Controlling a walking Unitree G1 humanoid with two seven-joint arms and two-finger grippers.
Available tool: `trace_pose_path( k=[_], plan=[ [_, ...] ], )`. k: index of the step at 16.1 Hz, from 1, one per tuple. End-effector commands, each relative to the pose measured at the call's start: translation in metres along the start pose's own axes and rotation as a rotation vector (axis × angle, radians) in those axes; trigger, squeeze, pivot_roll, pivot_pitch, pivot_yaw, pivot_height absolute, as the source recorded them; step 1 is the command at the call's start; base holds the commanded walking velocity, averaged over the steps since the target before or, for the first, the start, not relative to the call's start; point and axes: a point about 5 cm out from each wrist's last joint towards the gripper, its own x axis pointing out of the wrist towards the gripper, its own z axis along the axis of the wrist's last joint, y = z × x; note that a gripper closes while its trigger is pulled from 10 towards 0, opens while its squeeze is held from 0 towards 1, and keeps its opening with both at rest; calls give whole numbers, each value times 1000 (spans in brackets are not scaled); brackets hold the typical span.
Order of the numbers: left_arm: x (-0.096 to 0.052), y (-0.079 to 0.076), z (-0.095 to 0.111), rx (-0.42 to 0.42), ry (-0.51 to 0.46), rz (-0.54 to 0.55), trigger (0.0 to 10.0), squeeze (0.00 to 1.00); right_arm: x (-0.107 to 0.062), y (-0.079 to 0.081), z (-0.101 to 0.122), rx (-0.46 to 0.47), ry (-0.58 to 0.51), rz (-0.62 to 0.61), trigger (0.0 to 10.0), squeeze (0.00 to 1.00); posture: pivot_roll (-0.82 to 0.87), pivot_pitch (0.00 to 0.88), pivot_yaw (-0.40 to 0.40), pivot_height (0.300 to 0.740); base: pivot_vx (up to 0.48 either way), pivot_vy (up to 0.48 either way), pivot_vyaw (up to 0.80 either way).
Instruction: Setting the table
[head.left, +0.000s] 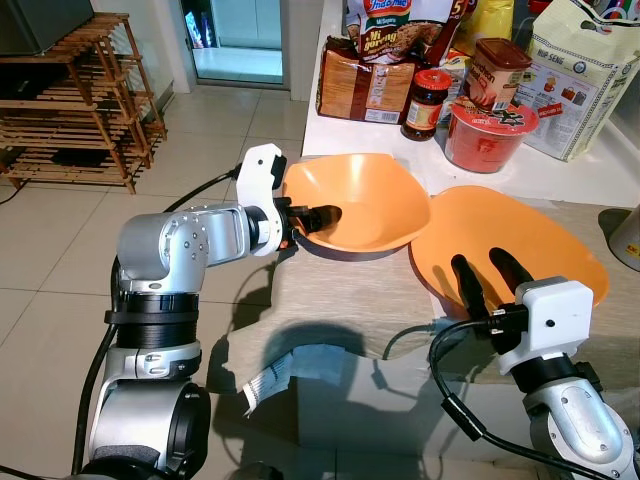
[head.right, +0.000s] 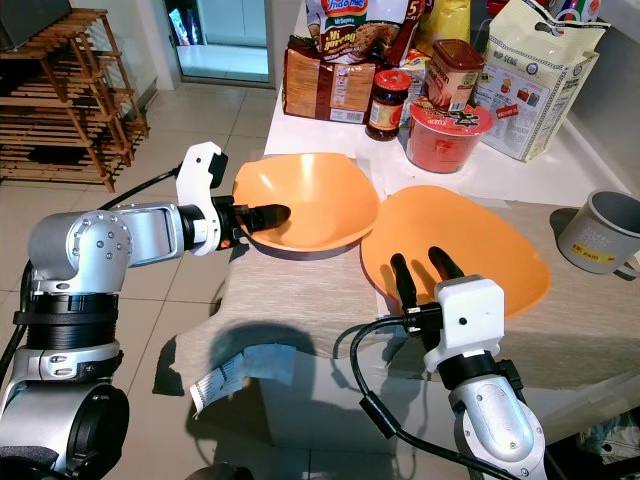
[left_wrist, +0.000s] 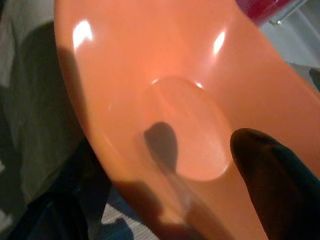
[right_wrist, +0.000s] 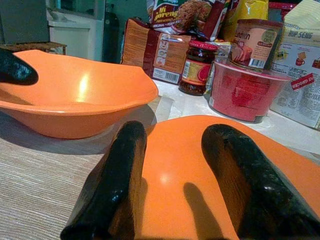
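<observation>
Your left gripper (head.left: 318, 216) stands open astride the rim of the orange bowl (head.left: 365, 200) at its 9 o'clock edge, one of the fingers (left_wrist: 272, 185) inside. Your right gripper (head.left: 490, 277), fingers spread, hovers over the orange plate (head.left: 535, 235), which lies on the surface (head.left: 340, 300) at the bowl's 4 o'clock.

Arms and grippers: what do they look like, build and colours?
Both arms are silver metal with black joint rings. Each wrist carries a white housing, from which two long, rounded black fingers extend: left gripper, right gripper. Black cables loop loose beside each forearm.
</observation>
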Motion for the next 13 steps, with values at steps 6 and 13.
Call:
trace_pose_path(
  k=[6,13],
  plan=[
    [2,2,-1,149,-61,27,0,0,3,2,-4,-3,21,2,10000,0,-24,23,-3,740,0,0,0],
    [7,3,-6,152,-103,-17,0,0,4,3,-4,-5,24,3,10000,0,-27,25,-6,740,0,0,0]
  ],
)
